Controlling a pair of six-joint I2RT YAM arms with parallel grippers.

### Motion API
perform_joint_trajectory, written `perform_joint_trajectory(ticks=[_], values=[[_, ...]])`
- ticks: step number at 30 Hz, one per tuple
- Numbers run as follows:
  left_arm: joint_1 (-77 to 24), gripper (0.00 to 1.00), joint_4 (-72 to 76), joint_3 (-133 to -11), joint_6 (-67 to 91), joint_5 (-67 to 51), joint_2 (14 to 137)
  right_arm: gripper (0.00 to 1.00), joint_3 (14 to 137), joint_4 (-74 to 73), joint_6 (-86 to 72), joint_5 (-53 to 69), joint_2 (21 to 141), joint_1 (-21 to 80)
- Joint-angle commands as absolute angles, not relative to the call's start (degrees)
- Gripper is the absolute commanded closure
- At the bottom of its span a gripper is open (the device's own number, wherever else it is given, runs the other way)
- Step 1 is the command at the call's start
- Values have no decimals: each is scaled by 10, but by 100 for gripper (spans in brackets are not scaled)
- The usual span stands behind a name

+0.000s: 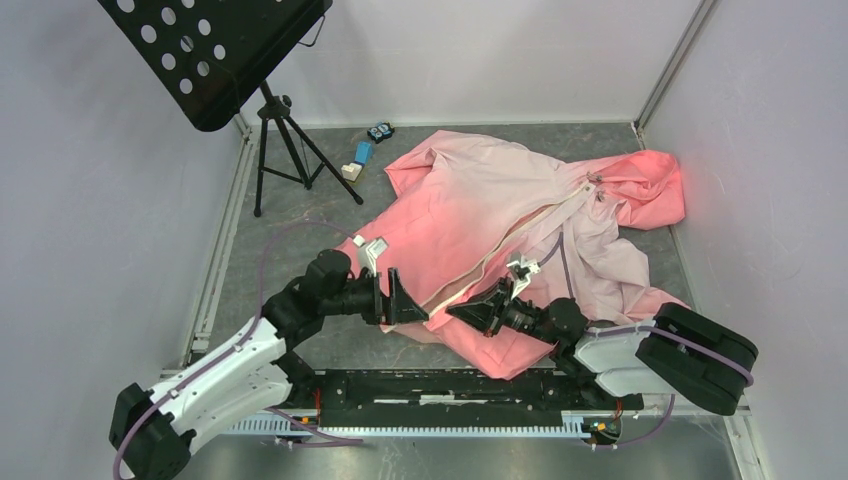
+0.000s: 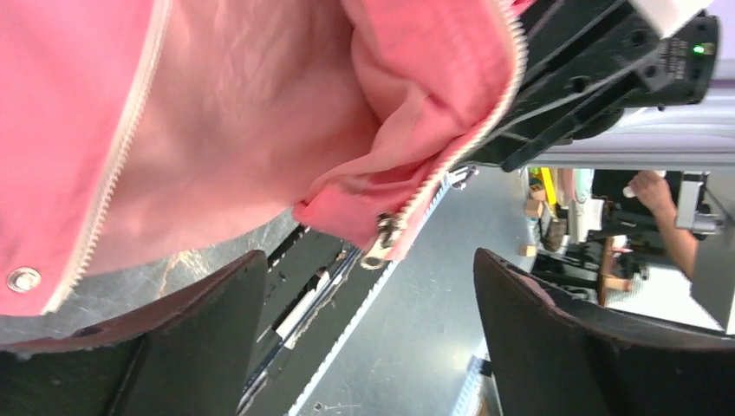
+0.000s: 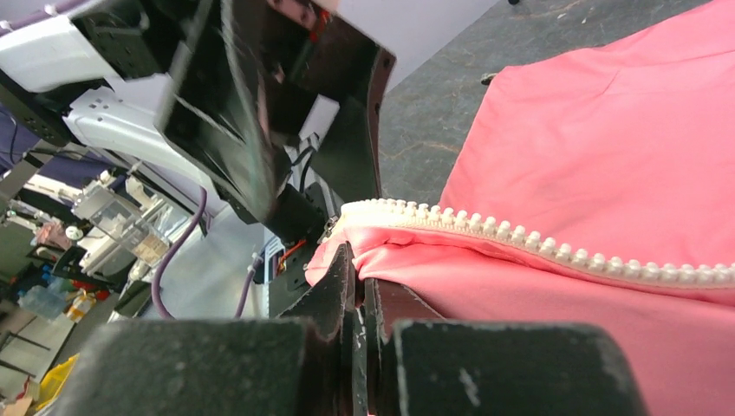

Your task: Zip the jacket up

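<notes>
Top external view showed the jacket [image 1: 470,200] spread across the grey table [image 1: 300,215], to the right of centre. Its hood lay toward the far right corner and its cream zipper [image 1: 520,235] ran diagonally down toward the arms. Both grippers met at the near hem, where the zipper ended.

The left gripper [image 1: 405,300] stood at the left side of that hem, jaws spread wide and holding nothing. Seen from the left wrist, its two dark fingers [image 2: 173,347] sat far apart at the bottom of the picture. A corner of the jacket hung above the gap between them, and no fabric touched either pad. The metal slider [image 2: 381,236] dangled at the bottom of that corner's row of zipper teeth. A second row of teeth ran down the fabric on the left, past a silver snap [image 2: 23,279].

The right gripper [image 1: 458,312] reached in from the right and was closed on the jacket's edge. From the right wrist, its fingertips [image 3: 334,290] were pressed together with a fold of pink cloth pinched between them, just beneath the zipper teeth. The left gripper's black body loomed close in front of it.

A black music stand [image 1: 215,50] stood at the far left of the table, well apart from the jacket.
</notes>
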State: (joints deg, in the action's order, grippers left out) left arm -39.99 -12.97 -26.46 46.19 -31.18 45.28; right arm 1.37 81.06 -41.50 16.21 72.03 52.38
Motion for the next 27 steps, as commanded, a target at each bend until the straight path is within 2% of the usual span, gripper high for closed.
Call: perform_joint_trajectory(ticks=[1,6,12,15,21,27], values=[[-402,1,-165,-324,412,-247,427,100,26,807,-384,194,713,521],[-402,2,-139,-355,391,-274,474,100,31,835,-400,212,737,522],[-403,26,-73,-355,403,-342,539,100,38,868,-424,227,765,521],[-406,31,-53,-347,411,-355,542,100,43,868,-428,235,776,521],[-422,33,-3,-324,428,-381,560,100,47,868,-432,226,786,522],[-438,52,21,-325,438,-361,592,100,60,866,-434,236,799,522]])
